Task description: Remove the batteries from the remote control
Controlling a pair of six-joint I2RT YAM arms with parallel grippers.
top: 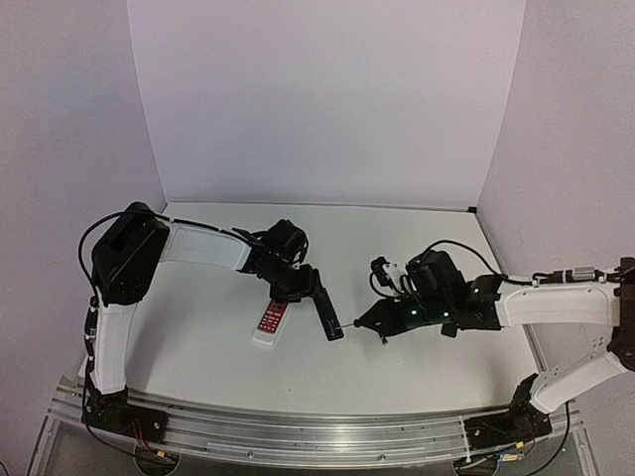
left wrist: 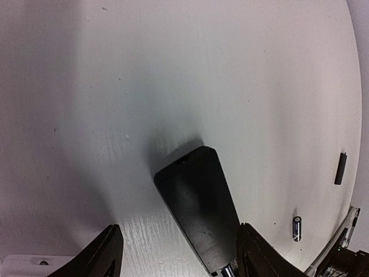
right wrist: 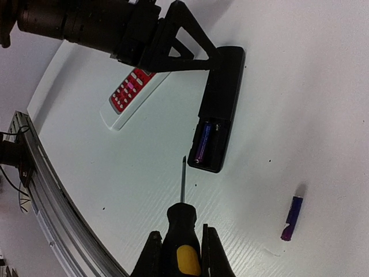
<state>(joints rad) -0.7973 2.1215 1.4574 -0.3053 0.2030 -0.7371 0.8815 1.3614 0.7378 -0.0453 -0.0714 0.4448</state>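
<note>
The black remote control (right wrist: 222,86) lies back side up, its battery bay open at the near end. One purple battery (right wrist: 203,143) sits in the bay, and the slot beside it is empty. A second battery (right wrist: 292,218) lies loose on the table, apart from the remote. My left gripper (left wrist: 179,226) is open astride the remote's (left wrist: 199,210) covered end. Its right finger (left wrist: 259,254) is against the remote's edge and its left finger (left wrist: 98,254) stands well clear. My right gripper (right wrist: 180,232) is shut on a yellow-and-black screwdriver (right wrist: 183,242), whose tip hovers just short of the bay.
A white remote with a red button panel (top: 270,322) lies just left of the black one (top: 323,315). A slim dark stick-like piece (left wrist: 341,168) rests on the table beyond the loose battery (left wrist: 297,228). The metal rail (right wrist: 40,184) runs along the near edge.
</note>
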